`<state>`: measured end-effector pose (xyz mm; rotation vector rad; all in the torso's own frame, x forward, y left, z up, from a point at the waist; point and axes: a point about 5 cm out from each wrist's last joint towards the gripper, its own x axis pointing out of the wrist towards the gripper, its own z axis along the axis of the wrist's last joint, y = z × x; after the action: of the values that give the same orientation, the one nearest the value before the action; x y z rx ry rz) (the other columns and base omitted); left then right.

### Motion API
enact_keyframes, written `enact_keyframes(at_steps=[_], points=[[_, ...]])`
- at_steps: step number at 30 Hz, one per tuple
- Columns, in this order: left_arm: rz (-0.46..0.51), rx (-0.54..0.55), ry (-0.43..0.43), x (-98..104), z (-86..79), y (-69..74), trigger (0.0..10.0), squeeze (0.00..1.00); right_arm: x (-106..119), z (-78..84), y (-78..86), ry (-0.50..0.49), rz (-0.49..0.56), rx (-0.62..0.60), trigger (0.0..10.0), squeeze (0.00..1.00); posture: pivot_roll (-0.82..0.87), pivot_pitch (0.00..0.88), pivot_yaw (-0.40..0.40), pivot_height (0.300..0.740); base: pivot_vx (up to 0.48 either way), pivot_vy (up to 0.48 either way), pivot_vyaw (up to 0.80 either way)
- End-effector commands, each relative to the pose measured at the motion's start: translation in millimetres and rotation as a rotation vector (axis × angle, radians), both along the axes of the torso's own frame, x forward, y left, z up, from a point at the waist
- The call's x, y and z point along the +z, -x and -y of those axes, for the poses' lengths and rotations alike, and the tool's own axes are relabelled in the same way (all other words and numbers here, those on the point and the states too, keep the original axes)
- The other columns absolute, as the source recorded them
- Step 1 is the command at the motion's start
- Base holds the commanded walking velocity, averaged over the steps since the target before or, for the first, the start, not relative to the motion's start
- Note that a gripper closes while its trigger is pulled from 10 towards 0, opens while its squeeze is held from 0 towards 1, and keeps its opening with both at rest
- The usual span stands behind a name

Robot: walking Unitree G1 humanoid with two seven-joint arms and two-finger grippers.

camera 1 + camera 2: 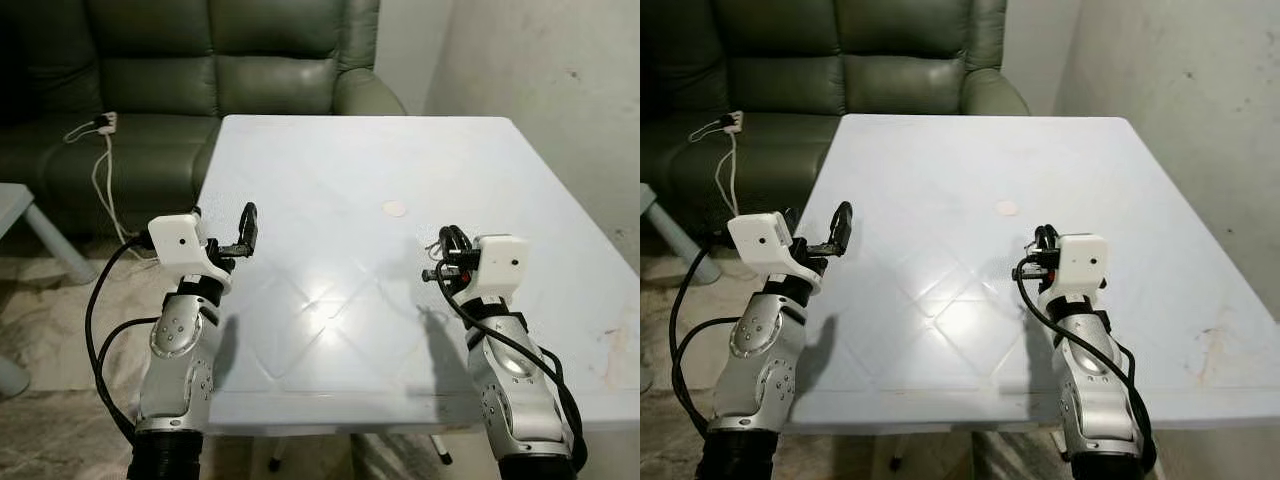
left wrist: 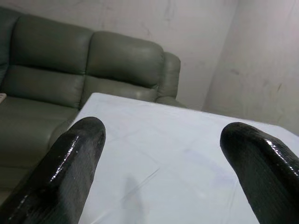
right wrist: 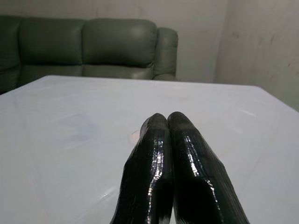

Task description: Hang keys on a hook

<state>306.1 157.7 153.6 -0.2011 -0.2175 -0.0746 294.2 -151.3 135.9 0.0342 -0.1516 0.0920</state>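
Both silver arms rise over the near edge of the white table (image 1: 330, 180). The left gripper (image 2: 161, 154) has its fingers spread wide and holds nothing; the right gripper (image 3: 169, 128) has its fingers pressed together, holding the keys' ring. No hook can be made out. The sensible move, I judge, is searching the room first. A small pale disc (image 1: 395, 208) lies mid-table.

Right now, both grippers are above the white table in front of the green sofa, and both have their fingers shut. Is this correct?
Not entirely. Only the right gripper is shut, its fingers pressed together in the right wrist view. The left gripper is open, with a wide gap in the left wrist view. Both are above the white table, before the green sofa.
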Motion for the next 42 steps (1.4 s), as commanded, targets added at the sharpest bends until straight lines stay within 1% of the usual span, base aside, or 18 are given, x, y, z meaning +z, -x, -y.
enact_keyframes(at_steps=[1,3,17,22,28,42], points=[[-0.007,-0.025,0.025,0,9.0,-1.8,10.0,0.00,2,8.7,1.2,0.019,0.004,-0.024,10.0,0.00,-0.02,0.000,-0.021,0.740,0.000,0.000,-0.77],[-0.005,-0.023,0.012,0,9.1,-2.0,10.0,0.00,3,9.0,1.1,0.023,0.003,-0.023,10.0,0.00,-0.02,0.000,-0.022,0.740,0.000,0.000,-0.77],[-0.013,-0.020,0.006,-3,11.1,-0.6,10.0,0.00,3,7.7,4.5,0.033,0.003,-0.010,10.0,0.00,-0.03,0.000,-0.026,0.740,0.000,0.000,-0.77],[-0.033,-0.014,0.021,-6,11.9,0.6,10.0,0.00,1,6.9,7.2,0.034,-0.004,-0.006,10.0,0.00,-0.03,0.000,-0.027,0.740,0.000,0.000,-0.77],[-0.044,-0.004,0.019,-9,14.4,1.4,10.0,0.00,1,7.2,8.1,0.036,-0.008,-0.003,10.0,0.00,-0.03,0.000,-0.029,0.740,0.000,0.000,-0.77],[-0.082,-0.002,0.030,-17,21.1,8.7,10.0,0.00,-3,7.7,14.3,0.033,-0.027,-0.005,10.0,0.00,-0.03,0.000,-0.029,0.740,0.000,0.000,-0.76]])
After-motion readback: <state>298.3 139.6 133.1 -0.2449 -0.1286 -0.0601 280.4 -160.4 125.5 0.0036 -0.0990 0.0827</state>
